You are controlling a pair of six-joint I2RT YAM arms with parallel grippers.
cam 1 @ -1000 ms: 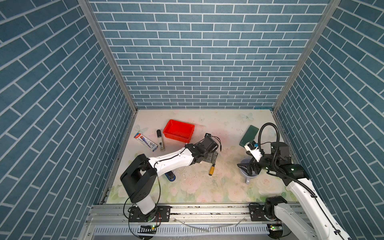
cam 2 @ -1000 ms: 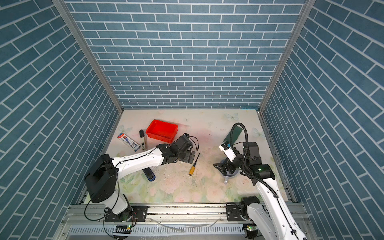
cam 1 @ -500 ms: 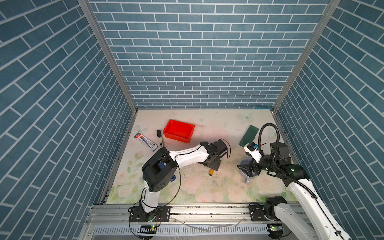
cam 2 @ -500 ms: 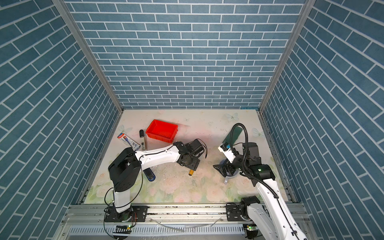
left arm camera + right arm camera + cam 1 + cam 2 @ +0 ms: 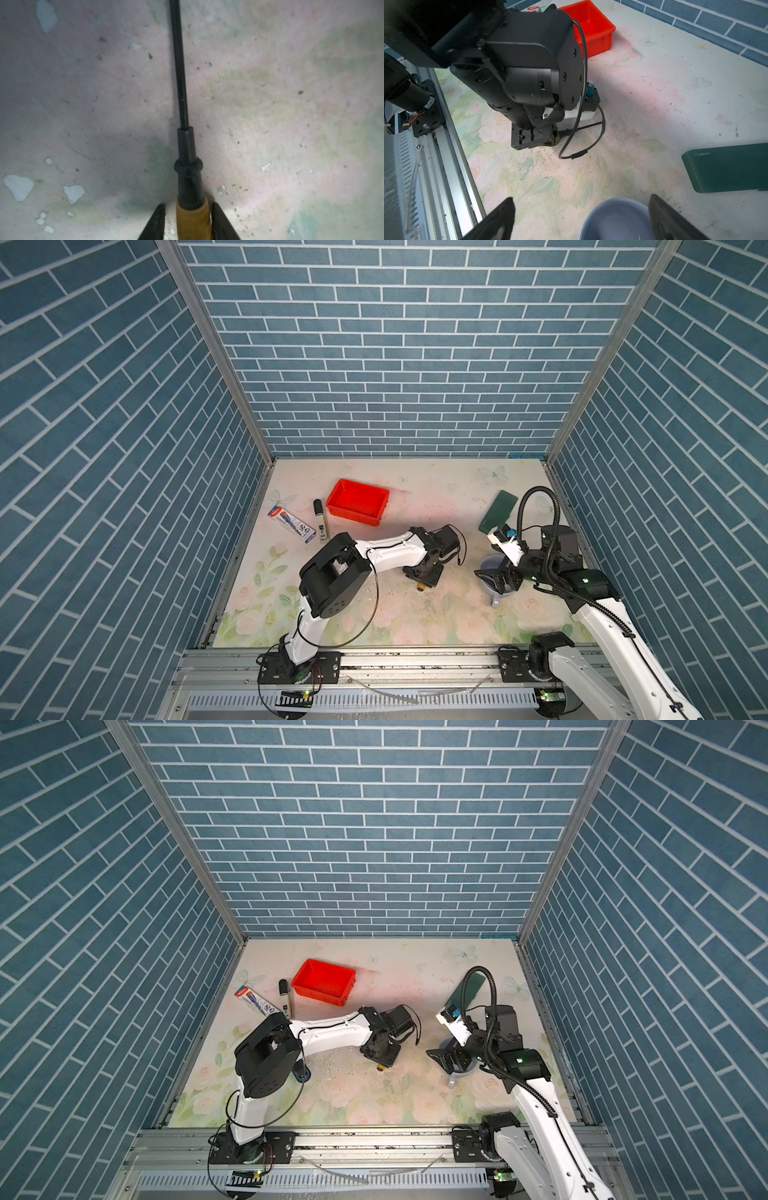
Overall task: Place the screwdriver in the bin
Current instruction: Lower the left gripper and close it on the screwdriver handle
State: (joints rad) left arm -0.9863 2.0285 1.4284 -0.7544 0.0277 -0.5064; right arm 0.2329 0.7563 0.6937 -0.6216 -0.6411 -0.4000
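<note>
Left claw [image 5: 188, 205] is down on the surface [image 5: 291, 124], straddling the screwdriver [image 5: 187, 166] at its yellow handle. The slot is narrow. One finger [image 5: 220, 222] sits against the handle, but a sliver of surface shows beside the other, so we cannot tell whether the grip is firm. The black shaft runs straight out ahead of the claw, lying along the surface. In both top views we see only the handle's yellow end peeking from under the claw. It is mid-surface and well apart from the bin [image 5: 355, 517], which stands near the back, just beside the marker [image 5: 320, 520]. Over on the right, the right claw [image 5: 581, 220] hangs wide open, low over the mug [image 5: 616, 218], and grips nothing.
</note>
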